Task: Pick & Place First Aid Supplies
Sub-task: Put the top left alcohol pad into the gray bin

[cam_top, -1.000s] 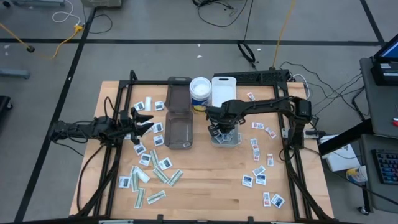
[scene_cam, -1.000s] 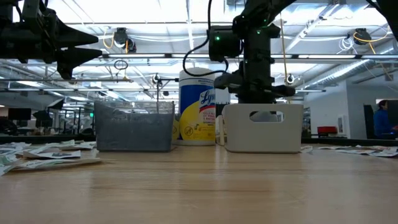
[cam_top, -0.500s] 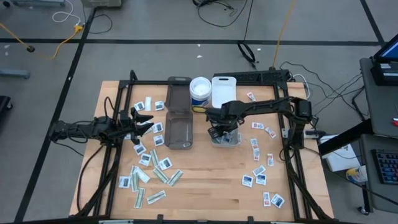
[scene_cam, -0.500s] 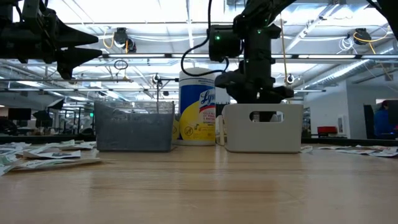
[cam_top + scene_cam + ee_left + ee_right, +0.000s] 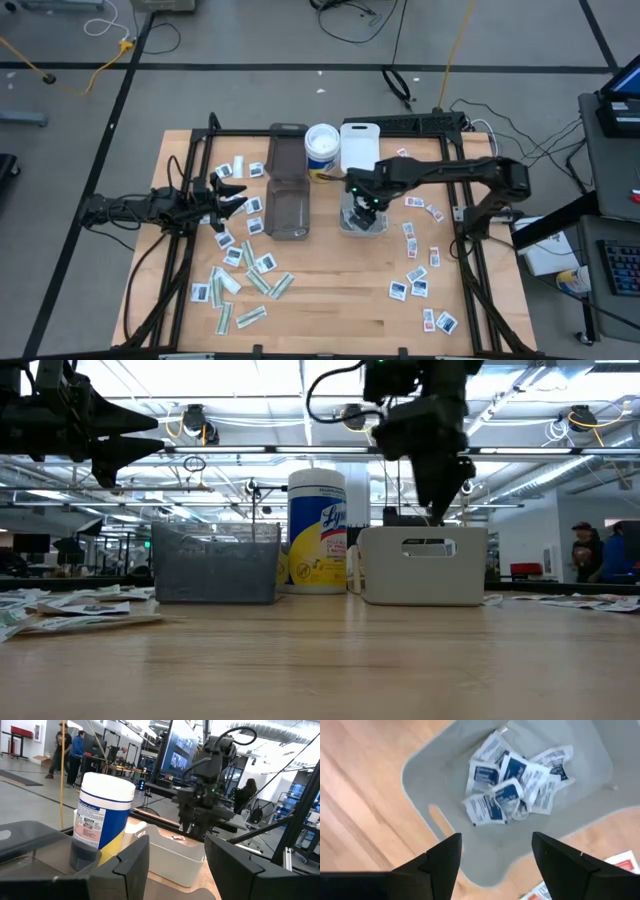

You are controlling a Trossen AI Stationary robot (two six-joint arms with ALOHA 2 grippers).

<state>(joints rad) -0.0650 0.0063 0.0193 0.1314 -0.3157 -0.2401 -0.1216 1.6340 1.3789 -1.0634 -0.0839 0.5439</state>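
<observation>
Several first aid supplies, white packets with blue print [image 5: 512,785], lie in a heap on the floor of the white bin [image 5: 362,222] [image 5: 425,565]. My right gripper [image 5: 497,865] [image 5: 440,490] hangs open just above that bin, pointing steeply down, with nothing between its fingers. More packets [image 5: 240,270] lie flat on the wood at the left, and others [image 5: 415,280] at the right. My left gripper [image 5: 225,195] [image 5: 175,865] waits open at the table's left, raised off the wood and pointing level toward the bins.
A smoky bin [image 5: 287,208] [image 5: 215,565] stands left of the white one, its lid [image 5: 288,145] behind it. A wipes canister [image 5: 322,150] [image 5: 317,530] and a white lid [image 5: 359,145] stand at the back. A black frame [image 5: 470,250] runs along the table's sides.
My right gripper has risen out of the white bin until it hangs clear above the bin's rim, and it has rolled about its own axis on the way up. The packets stay in the bin.
</observation>
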